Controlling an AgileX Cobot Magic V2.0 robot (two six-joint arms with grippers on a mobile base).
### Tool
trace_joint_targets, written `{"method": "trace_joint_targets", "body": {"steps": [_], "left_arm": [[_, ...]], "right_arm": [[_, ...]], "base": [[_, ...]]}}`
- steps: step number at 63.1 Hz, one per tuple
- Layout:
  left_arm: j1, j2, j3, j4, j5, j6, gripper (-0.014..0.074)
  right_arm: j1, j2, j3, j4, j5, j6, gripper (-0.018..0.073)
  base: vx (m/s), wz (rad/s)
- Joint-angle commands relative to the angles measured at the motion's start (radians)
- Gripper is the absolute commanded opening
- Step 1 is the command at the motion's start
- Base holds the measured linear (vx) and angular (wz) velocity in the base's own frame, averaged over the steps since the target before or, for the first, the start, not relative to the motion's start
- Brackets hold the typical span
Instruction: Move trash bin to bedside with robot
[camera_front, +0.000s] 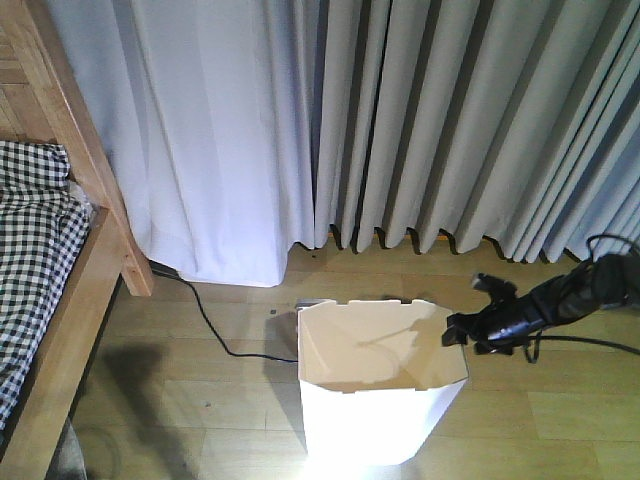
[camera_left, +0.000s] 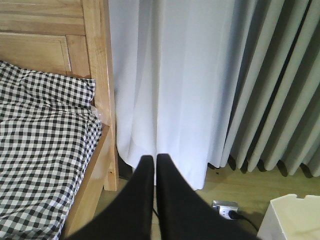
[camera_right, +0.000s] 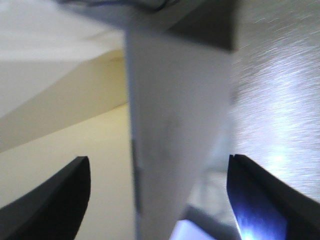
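From the front camera I see my right arm (camera_front: 560, 295) reaching in low from the right edge, stretched nearly level above the floor, its black cables looping behind it, and the right gripper (camera_front: 462, 335) sits at the right-hand rim of the trash bin (camera_front: 380, 400). Through the right wrist camera the two dark fingers (camera_right: 55, 200) stand wide apart with the bin's thin white wall rising between them, one finger on the cream inner side and the other outside, neither pad visibly pressing the plastic. My left gripper (camera_left: 155, 165) shows only in its own wrist view, where the two black fingers lie together with just a thin slit between them, holding nothing and pointing toward the curtain. The bin stands upright on the wooden floor (camera_front: 560, 420) in the lower middle of the front view, open at the top, its notched rim facing up, well apart from the bed (camera_front: 60, 270) at the left edge. The bed has a light-brown frame and black-and-white checked bedding (camera_left: 40, 150). Pale curtains (camera_front: 400, 120) hang to the floor across the back. A black cable (camera_front: 210, 325) trails over the boards to a power strip (camera_left: 226, 207) just behind the bin.
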Motion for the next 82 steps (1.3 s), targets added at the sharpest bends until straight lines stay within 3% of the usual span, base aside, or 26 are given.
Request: {"method": "trace_joint_targets", "body": {"steps": [1, 7, 17, 30, 53, 82], "left_arm": [[-0.003, -0.014, 0.003, -0.002, -0.066, -0.004, -0.0006], [-0.003, -0.014, 0.003, -0.002, -0.066, -0.004, -0.0006], [-0.003, -0.014, 0.003, -0.002, -0.066, -0.004, -0.0006], [-0.003, -0.014, 0.003, -0.002, -0.066, -0.004, -0.0006], [-0.003, -0.014, 0.003, -0.002, -0.066, -0.004, -0.0006], [-0.003, -0.014, 0.003, -0.002, -0.066, -0.004, -0.0006]], "right_arm": [[0.005, -0.16, 0.101, 0.042, -0.076, -0.107, 0.0549], [0.01, -0.264, 0.215, 0.095, -0.108, -0.226, 0.0549], [0.009, -0.462, 0.436, 0.192, -0.213, -0.318, 0.0549], [0.009, -0.781, 0.712, 0.197, -0.331, -0.452, 0.0549], [0.009, -1.418, 1.02, 0.206, -0.368, -0.454, 0.0549], [0.009, -2.218, 1.225, 0.303, -0.326, -0.432, 0.0549]], "base": [[0.0, 0.0], [0.0, 0.0], [0.0, 0.0], [0.0, 0.0], [0.0, 0.0], [0.0, 0.0]]}}
